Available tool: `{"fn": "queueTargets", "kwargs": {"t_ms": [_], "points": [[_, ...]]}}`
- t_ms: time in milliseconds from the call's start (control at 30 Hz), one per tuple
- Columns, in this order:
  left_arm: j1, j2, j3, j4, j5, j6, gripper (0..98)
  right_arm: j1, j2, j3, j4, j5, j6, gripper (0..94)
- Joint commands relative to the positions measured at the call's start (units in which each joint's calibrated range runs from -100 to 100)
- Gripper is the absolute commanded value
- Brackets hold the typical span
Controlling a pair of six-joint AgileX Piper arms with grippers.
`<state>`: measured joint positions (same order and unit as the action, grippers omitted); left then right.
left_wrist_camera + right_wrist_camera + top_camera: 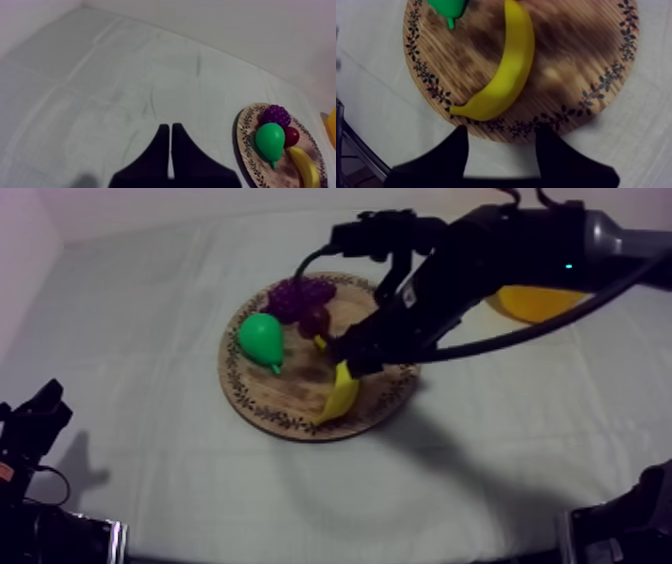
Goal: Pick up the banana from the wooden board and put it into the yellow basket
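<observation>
Just ahead of the spread jaws of the right gripper [502, 132], the banana [512, 67] lay on the wooden board [576, 60]; closing across its thick middle would probably grip best.

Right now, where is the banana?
In the top view the banana lies on the wooden board, toward its right front edge, right of the pear, with the right tool open over it.

Board [295, 388] sits mid-table, with grapes [292, 296] at its back, pear [262, 338] at its left and banana [342, 396] at its front right. Basket [535, 305] lies well right of the board, behind the right arm. Right gripper [503, 150] hangs over the board by the banana; left gripper [171, 150] sits well left of the board.
</observation>
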<state>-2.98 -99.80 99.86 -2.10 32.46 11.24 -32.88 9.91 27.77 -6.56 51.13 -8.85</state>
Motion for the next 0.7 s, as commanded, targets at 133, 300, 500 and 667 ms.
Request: {"fn": "queueTargets", "kwargs": {"t_ms": [133, 300, 500, 667], "points": [[-0.03, -0.03, 0.03, -0.03, 0.03, 0.01, 0.1, 0.15, 6.1, -6.83, -0.33, 3.87, -0.35, 44.0], [-0.03, -0.03, 0.03, -0.03, 0.03, 0.01, 0.1, 1.14, 11.05, -12.57, -1.02, 6.14, -0.05, 44.2], [-0.03, -0.03, 0.03, -0.03, 0.03, 0.01, 0.1, 2.1, 17.14, -18.76, -2.36, 11.85, 1.47, 43.4], [-0.03, -0.03, 0.03, -0.03, 0.03, 0.01, 0.1, 2.87, 21.13, -21.4, -3.34, 13.72, 2.51, 42.5]]}}
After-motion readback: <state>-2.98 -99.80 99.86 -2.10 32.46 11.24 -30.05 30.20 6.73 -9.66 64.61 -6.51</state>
